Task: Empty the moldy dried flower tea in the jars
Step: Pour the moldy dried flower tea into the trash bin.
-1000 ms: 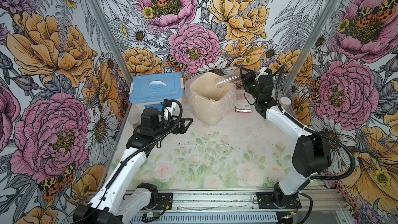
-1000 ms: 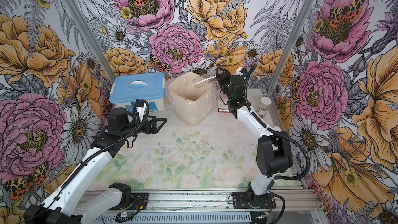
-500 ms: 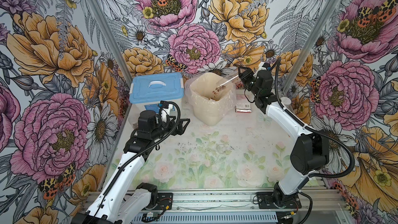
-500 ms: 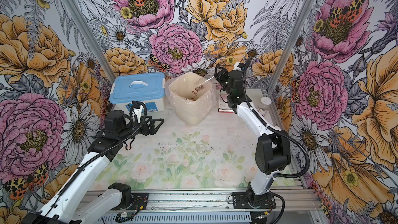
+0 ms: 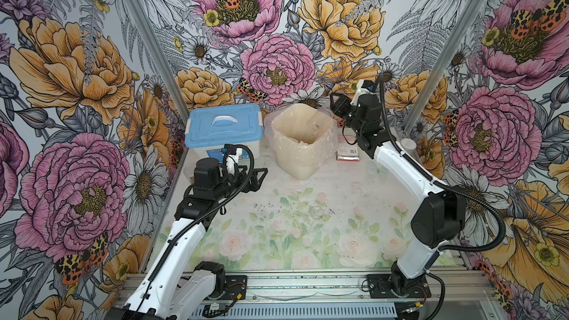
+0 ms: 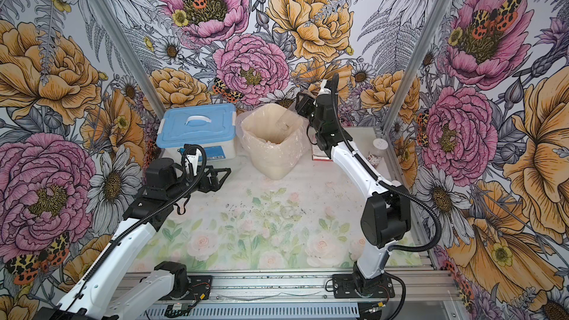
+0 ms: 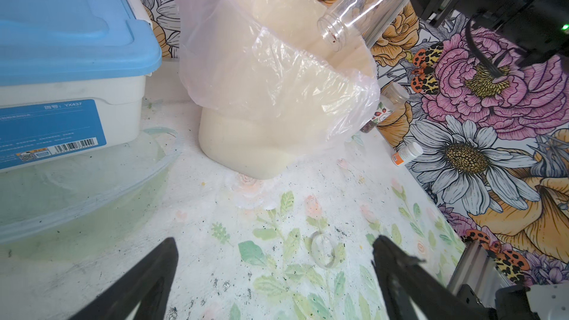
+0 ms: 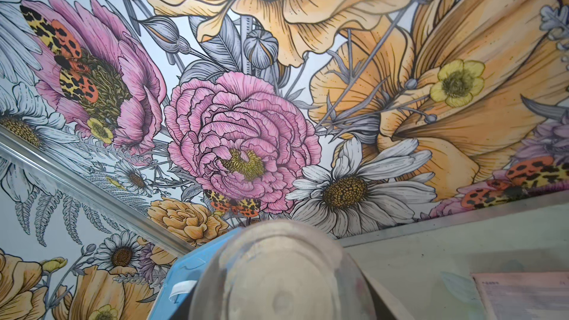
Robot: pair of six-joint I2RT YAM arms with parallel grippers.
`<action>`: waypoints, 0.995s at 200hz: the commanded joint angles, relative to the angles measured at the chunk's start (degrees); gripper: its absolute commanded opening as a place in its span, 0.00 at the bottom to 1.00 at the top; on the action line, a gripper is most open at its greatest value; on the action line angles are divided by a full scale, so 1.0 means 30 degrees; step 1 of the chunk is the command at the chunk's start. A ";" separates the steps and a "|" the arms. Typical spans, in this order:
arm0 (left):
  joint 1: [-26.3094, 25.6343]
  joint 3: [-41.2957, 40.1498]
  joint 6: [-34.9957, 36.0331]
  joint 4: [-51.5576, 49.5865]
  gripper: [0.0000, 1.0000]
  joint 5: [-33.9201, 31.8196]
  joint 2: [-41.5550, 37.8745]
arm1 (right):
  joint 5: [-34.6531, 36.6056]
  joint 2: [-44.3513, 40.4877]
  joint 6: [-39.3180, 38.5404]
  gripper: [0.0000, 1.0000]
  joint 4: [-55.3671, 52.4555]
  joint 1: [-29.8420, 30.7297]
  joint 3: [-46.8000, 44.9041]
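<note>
Loud flowered wallpaper walls in a tabletop [image 5: 363, 192] printed with pale roses and peppered with dark crumbs. The right gripper [image 6: 303, 104] is clamped round the base end of a slim, clear plastic jar [image 7: 354, 13], held slanted with its open mouth down over a cream plastic bin [image 7: 246, 143] lined with a thin translucent bag. The jar looks all but empty. Only a few dark red bits of dried flower tea [image 7: 333, 36] cling just inside the neck, and some pinkish buds [image 5: 303, 142] lie at the bottom of the bin. To finish this pour well, I would keep the mouth over the bag's opening, tip steeper and give a short shake so the stuck bits drop in, not onto the table. Beyond the bin, near the wall, stands a wider clear jar with a printed label [image 7: 381, 109], which looks unemptied. A clear round cap [image 7: 322, 249] lies on the table. The left gripper [image 7: 274, 243] hovers above the table with jaws spread wide, holding nothing, beside a white storage box with a blue lid [image 5: 226, 124].
</note>
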 commanded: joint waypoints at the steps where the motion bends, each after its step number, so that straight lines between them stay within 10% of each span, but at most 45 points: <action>1: 0.0322 -0.0278 -0.0268 0.0609 0.99 0.0065 -0.0263 | 0.1308 0.0466 -0.3632 0.37 -0.0756 0.0787 0.1140; 103: 0.1474 -0.0663 -0.1209 0.1719 0.99 0.1045 0.0133 | 0.8335 0.3061 -1.5229 0.37 -0.1800 0.4705 0.4190; 199: 0.1791 -0.0808 -0.1359 0.1877 0.99 0.1234 0.0088 | 0.2664 0.2346 -0.6332 0.34 -0.1811 0.2933 0.4357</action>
